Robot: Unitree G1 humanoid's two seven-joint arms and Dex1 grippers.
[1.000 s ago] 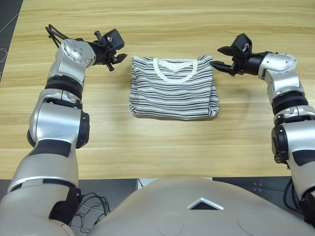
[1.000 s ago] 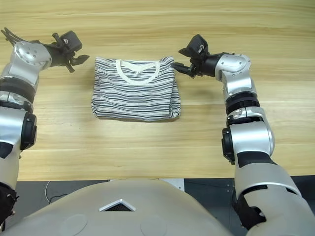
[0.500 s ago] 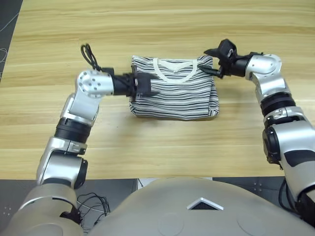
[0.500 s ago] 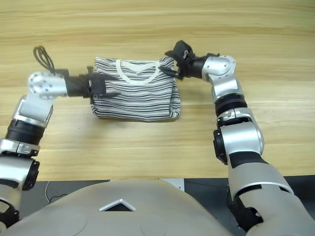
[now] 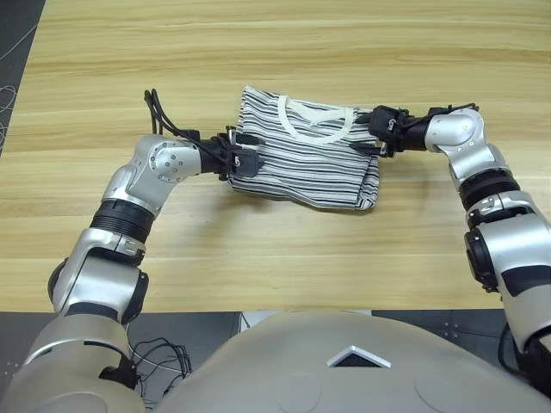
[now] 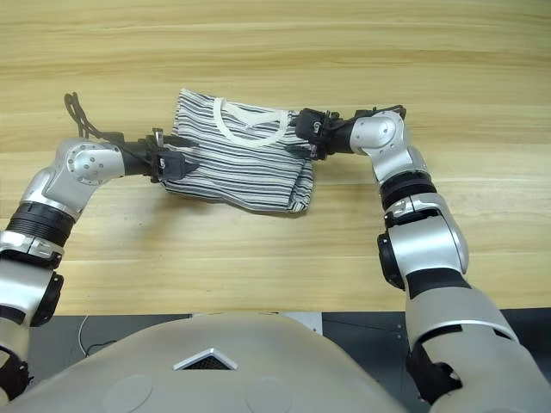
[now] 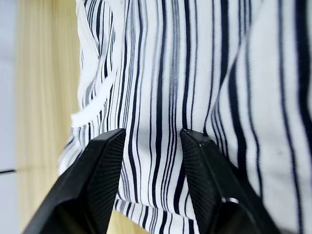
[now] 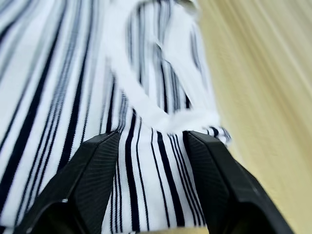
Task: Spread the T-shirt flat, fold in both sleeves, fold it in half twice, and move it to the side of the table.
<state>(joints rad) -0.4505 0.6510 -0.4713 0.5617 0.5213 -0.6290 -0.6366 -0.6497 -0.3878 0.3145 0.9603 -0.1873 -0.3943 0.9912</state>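
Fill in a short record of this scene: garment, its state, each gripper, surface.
garment: striped T-shirt with white collar
state: folded small, lying askew
left gripper: clamped on the shirt's left edge
right gripper: clamped on the right edge near the collar
surface: wooden table

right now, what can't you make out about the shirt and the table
- Sleeves of the T-shirt: tucked under its striped layers, head views.
- Its full outline: cut off by the frame edges, left wrist view.
- Collar: blurred, right wrist view.
- Table far edge: beyond the top edge, head views.
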